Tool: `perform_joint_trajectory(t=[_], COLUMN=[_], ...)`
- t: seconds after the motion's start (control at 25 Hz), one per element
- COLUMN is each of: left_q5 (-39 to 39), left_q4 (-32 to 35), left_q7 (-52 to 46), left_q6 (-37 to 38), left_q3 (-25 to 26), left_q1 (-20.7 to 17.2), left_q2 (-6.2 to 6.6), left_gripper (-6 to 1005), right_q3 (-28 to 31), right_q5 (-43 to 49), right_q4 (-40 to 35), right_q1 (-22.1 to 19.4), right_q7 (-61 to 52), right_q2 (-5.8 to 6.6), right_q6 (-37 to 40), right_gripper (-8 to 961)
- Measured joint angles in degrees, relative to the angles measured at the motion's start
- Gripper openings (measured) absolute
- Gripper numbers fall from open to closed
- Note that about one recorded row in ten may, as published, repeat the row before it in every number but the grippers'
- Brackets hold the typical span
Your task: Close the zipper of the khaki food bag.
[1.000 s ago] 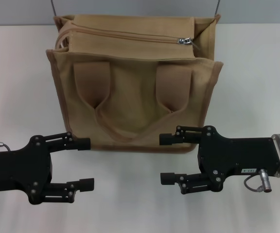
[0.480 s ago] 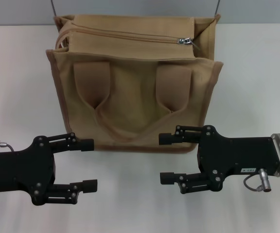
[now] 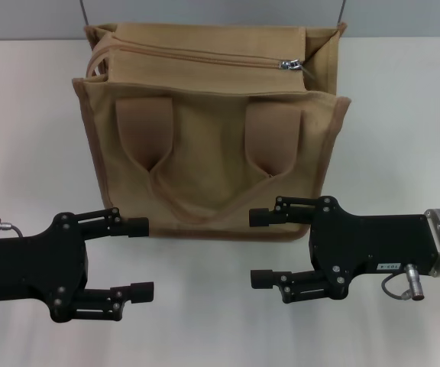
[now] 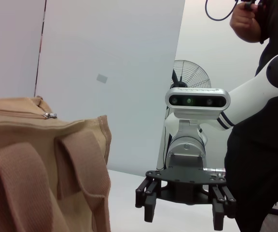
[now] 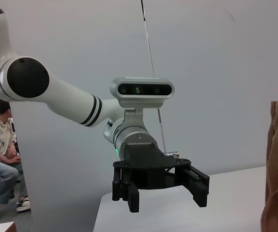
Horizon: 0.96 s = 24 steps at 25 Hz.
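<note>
Grippers were seen low in the head view, both on the near side of the khaki food bag, which stood upright on the white table. At the left, the left gripper was held with its fingers spread wide and nothing between them, pointing inward just short of the bag's lower left corner. In the middle, the bag's front face was shown with one wide strap handle hanging down in a loop against it. Along the top panel the zipper was laid with its long axis running left to right, and its silver slider was parked at the right end, beside the bag's right edge. At the right, the right gripper was likewise spread and empty, its upper finger overlapping the bag's lower right corner in the head view.

The slider was judged to lie up and beyond both grippers, with the right one nearer to it. What the bag held could not be told, since the top panel hid the inside.
</note>
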<state>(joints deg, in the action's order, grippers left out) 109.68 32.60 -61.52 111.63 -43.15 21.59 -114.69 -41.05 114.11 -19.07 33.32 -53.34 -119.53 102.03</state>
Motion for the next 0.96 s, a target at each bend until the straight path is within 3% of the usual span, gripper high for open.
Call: perform_joint_trajectory(t=[0.96], left_q5=[0.00], left_q4=[0.00], left_q7=[0.00], left_q6=[0.00], left_q3=[-0.08], left_q1=[0.47], left_q2=[-0.18], left_gripper=[810], right_q3=[0.00], right_q5=[-0.12], right_q4=[0.00], right_q1=[0.47], right_q7=[0.16], right_q2=[-0.02], right_q6=[-0.08], right_gripper=[775])
